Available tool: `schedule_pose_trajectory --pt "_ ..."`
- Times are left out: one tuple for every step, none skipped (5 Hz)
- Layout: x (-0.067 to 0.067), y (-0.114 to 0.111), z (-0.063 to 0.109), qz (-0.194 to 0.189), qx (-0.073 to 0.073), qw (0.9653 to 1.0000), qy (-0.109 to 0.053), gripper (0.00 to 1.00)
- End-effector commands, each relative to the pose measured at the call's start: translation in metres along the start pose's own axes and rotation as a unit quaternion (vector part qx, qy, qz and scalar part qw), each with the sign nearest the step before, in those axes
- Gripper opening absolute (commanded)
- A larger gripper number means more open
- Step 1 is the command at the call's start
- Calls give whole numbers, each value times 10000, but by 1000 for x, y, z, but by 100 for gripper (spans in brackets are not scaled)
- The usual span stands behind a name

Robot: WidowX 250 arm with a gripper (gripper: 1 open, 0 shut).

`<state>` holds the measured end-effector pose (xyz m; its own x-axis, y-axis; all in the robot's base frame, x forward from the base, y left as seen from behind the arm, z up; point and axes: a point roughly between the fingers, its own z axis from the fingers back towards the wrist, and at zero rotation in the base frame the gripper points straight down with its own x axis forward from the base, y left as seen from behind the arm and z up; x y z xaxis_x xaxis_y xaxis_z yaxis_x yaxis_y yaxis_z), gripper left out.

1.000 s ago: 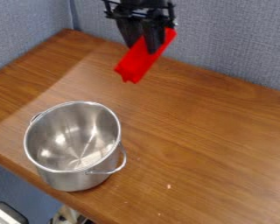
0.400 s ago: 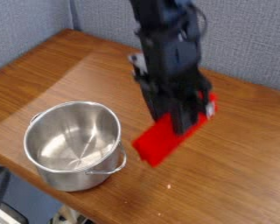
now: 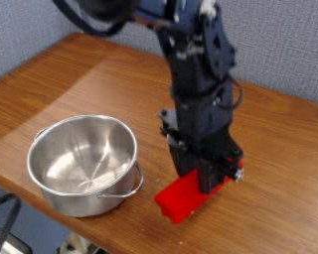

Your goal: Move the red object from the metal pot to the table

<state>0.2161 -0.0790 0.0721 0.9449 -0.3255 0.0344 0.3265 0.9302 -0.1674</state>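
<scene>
The black pincer [image 3: 206, 169], pointing down, is clenched on the upper end of the bright red elongated rectangular block [image 3: 186, 195], whose lower end hangs at or just above the brown wood-grain tabletop [image 3: 82, 79]; whether it touches cannot be told. The block sits tilted, just beside the round shiny steel pot [image 3: 79, 162] on its right, outside the rim. It looks stiff and light, probably solid plastic or wood, not fragile, with a matte surface that should not slip. The flat long faces near one end offer the surest hold. It is plain, uniformly red, sharp-edged and unmarked.
</scene>
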Motion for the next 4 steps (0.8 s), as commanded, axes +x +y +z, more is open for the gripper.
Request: schedule_pose_trajectory --pt "3 -1 12 540 112 9983 -196 0" --pt "5 -3 11 581 121 9981 -169 0" --pt "6 -5 9 602 117 9980 -144 0" --pt "6 -5 9 653 142 9977 -126 0"
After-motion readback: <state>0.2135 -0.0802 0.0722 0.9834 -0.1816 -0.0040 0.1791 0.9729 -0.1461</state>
